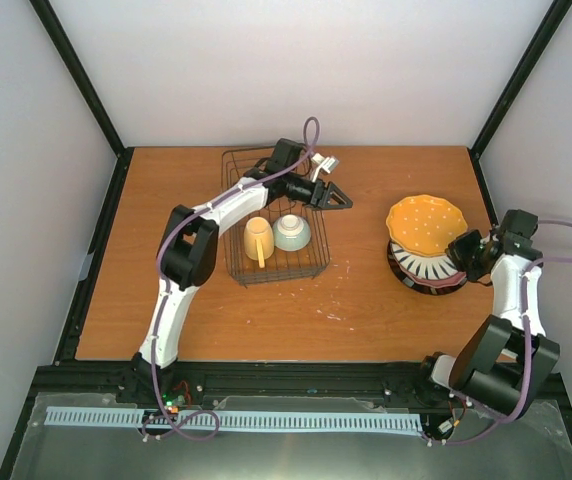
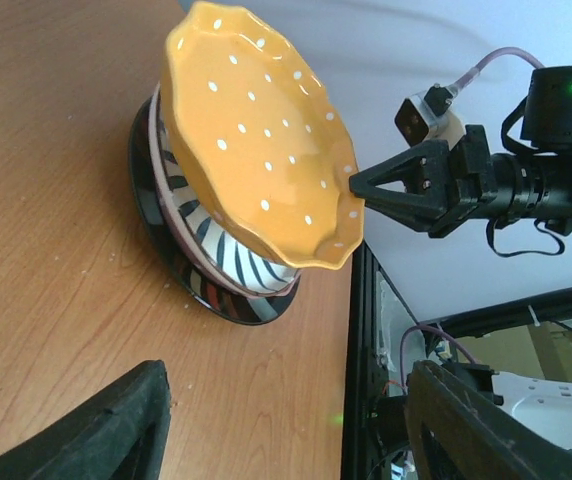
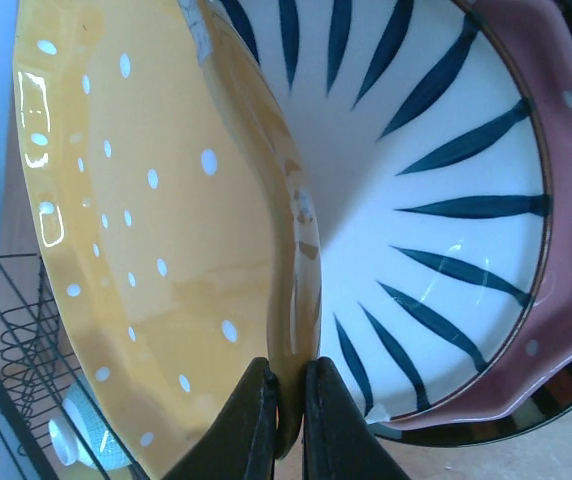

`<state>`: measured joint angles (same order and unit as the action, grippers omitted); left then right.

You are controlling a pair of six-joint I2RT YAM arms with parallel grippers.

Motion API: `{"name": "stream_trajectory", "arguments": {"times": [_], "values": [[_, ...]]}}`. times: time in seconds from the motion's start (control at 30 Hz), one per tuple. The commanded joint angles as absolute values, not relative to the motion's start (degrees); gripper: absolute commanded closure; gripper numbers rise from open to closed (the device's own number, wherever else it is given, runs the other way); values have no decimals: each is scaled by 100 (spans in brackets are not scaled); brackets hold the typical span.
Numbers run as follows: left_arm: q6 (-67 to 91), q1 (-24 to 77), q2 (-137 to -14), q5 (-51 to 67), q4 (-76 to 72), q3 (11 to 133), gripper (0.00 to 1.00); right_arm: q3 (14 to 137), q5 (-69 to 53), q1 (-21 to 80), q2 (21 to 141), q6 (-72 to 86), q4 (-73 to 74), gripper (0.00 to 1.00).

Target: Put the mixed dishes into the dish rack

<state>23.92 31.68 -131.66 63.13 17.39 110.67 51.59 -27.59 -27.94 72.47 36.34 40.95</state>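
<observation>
The dark wire dish rack (image 1: 236, 215) stands left of centre and holds the cream-yellow mug (image 1: 259, 240) and the pale blue-green bowl (image 1: 292, 232). My left gripper (image 1: 339, 199) is open and empty at the rack's right side. My right gripper (image 3: 288, 410) is shut on the rim of the orange-yellow dotted plate (image 1: 424, 224), tilting it up off the stack. Below it lie the white striped plate (image 3: 436, 190), the pink plate (image 3: 566, 230) and the black plate (image 2: 216, 296). In the left wrist view the dotted plate (image 2: 256, 150) stands raised with the right gripper (image 2: 358, 186) at its rim.
The black frame rail (image 2: 361, 360) runs along the table's right edge, close to the plate stack. Bare wooden table (image 1: 356, 290) lies between the rack and the plates.
</observation>
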Motion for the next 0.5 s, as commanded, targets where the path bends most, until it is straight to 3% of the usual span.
{"name": "stream_trajectory", "arguments": {"times": [0.0,0.47], "values": [[2550,3301,-13211,6576,1397,11446,34,5051,-3447,-2821,6848,3815,3315,97],[3077,3510,-13701,6894,966,11601,25,4702,-4076,-2779,6371,4091,2880,97]]}}
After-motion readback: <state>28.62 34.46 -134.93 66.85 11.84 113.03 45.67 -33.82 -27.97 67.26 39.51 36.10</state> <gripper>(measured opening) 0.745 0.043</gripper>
